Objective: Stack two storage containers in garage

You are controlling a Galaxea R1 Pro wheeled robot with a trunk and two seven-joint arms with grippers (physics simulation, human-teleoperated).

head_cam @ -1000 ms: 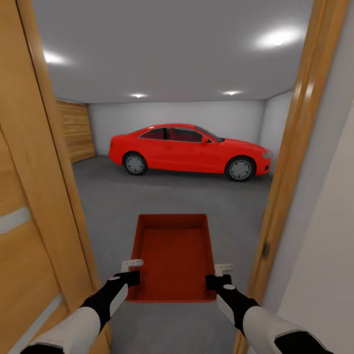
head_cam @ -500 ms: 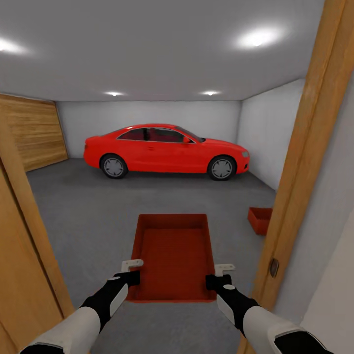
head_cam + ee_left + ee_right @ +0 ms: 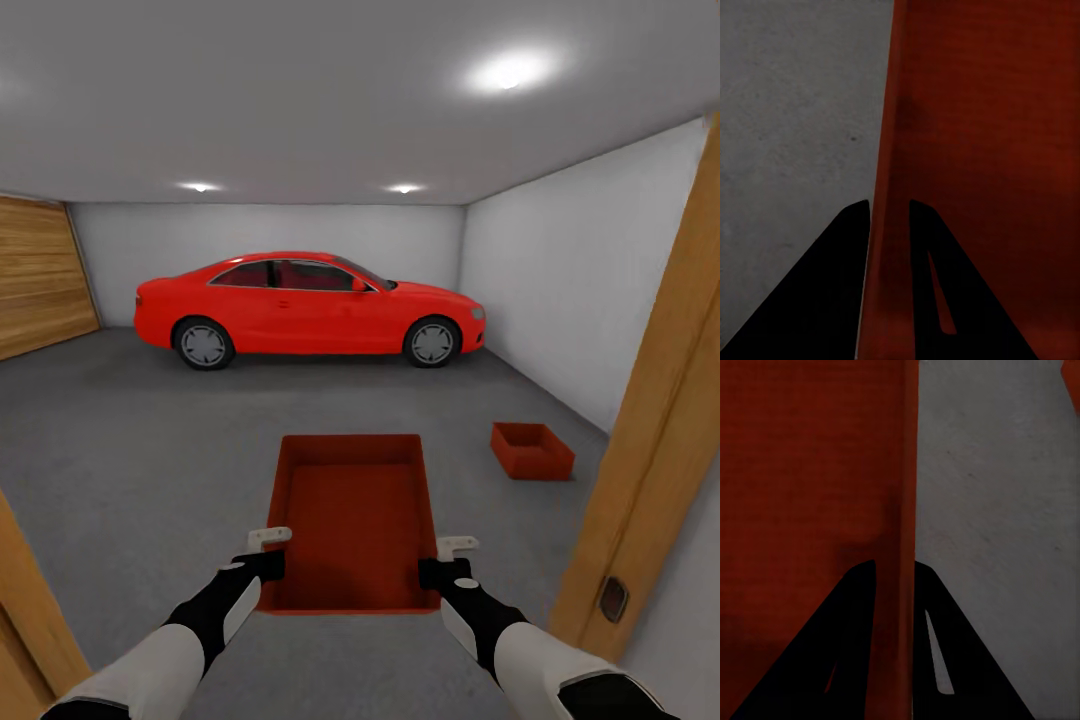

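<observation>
A red-orange rectangular open-topped plastic bin (image 3: 352, 520) is being held out in front of the robot, above the dark grey matte concrete floor (image 3: 140, 450) of the garage. Its left side wall is being pinched by the left gripper (image 3: 268, 552), and its right side wall is being pinched by the right gripper (image 3: 447, 560), both near the bin's near end. In the left wrist view, the thin red wall (image 3: 889, 225) is being clamped between the two dark fingers (image 3: 832, 285) of the left gripper (image 3: 889, 217), one finger outside the bin and one inside. In the right wrist view, the opposite wall (image 3: 904, 547) is being gripped in the same way by the right gripper (image 3: 896, 577), with grey concrete being shown beyond it.

A second bin of the same red-orange plastic (image 3: 532, 450) is being shown resting on the concrete, ahead and to the right of the held one, well apart from it and near the plain white right-hand wall (image 3: 570, 280). A red car (image 3: 305, 308) is being shown parked side-on along the far wall, and a slatted wooden door (image 3: 40, 275) is being shown at the far left. A light wooden door frame (image 3: 660, 440) is being shown close by at the right edge.
</observation>
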